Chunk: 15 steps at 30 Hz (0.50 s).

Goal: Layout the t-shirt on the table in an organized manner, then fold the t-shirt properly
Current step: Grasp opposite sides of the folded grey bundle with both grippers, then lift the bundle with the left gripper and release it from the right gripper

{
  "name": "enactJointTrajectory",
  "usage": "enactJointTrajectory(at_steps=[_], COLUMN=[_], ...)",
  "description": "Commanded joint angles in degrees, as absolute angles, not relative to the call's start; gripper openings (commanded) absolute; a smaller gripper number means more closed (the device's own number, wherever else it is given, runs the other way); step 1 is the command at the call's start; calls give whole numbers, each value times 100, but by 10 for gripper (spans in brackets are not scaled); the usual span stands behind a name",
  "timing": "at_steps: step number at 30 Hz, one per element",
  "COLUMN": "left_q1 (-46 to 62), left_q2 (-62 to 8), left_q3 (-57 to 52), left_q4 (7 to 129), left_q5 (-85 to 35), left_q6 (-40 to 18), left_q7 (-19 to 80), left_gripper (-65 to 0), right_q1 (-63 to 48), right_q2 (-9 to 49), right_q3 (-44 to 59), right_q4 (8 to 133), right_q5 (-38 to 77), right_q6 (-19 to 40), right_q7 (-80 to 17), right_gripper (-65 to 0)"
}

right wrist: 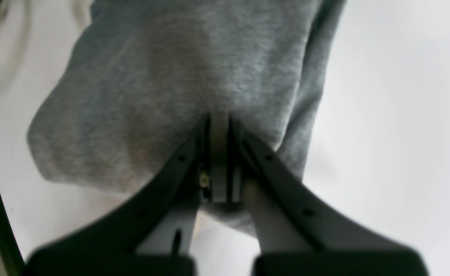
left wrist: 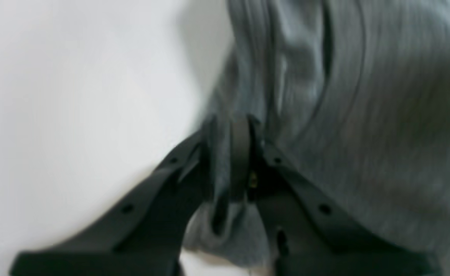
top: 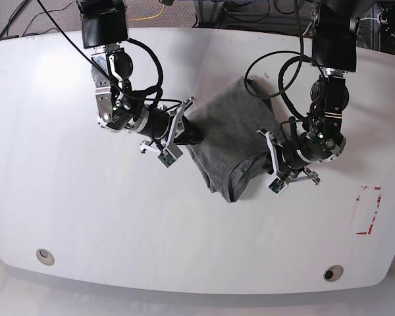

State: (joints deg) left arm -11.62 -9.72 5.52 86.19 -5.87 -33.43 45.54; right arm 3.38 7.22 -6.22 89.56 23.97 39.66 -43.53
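The grey t-shirt [top: 229, 135] lies bunched and creased in the middle of the white table [top: 85, 217]. My right gripper [top: 188, 135], on the left of the base view, is shut on the shirt's left edge. The right wrist view shows its fingers [right wrist: 220, 119] pinched on the grey cloth [right wrist: 171, 76]. My left gripper [top: 267, 158], on the right of the base view, is shut on the shirt's right lower edge. In the blurred left wrist view a fold of fabric [left wrist: 363, 115] sits between the closed fingertips [left wrist: 232, 130].
A red tape rectangle [top: 368, 210] marks the table at the right. Two round cable holes [top: 45, 255] [top: 333, 272] sit near the front edge. Cables and equipment lie beyond the far edge. Bare tabletop [left wrist: 75, 96] [right wrist: 401, 115] surrounds the shirt.
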Motion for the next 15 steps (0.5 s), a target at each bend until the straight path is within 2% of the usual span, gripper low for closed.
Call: enactJointTrajectory(at_steps=[1, 8, 15], left_q1=[-1393, -1411, -927], left_q2=[-884, -655, -637], left_q3=[418, 268, 286], left_q4=[9042, 9640, 9771], left_q5=[-655, -629, -646], left_q6=[-3336, -3336, -3336], left_q7=[4418, 4453, 4523], left_gripper=[-607, -607, -607], right_q1=[470, 787, 1429], right_q2=[752, 831, 725], right_q3=[-593, -602, -629], right_q4=[9429, 9789, 8866], right_q5=[2527, 2510, 2501], right_q6=[4000, 3934, 3978], right_q7=[-4347, -4532, -4497], right_gripper=[-648, -648, -648])
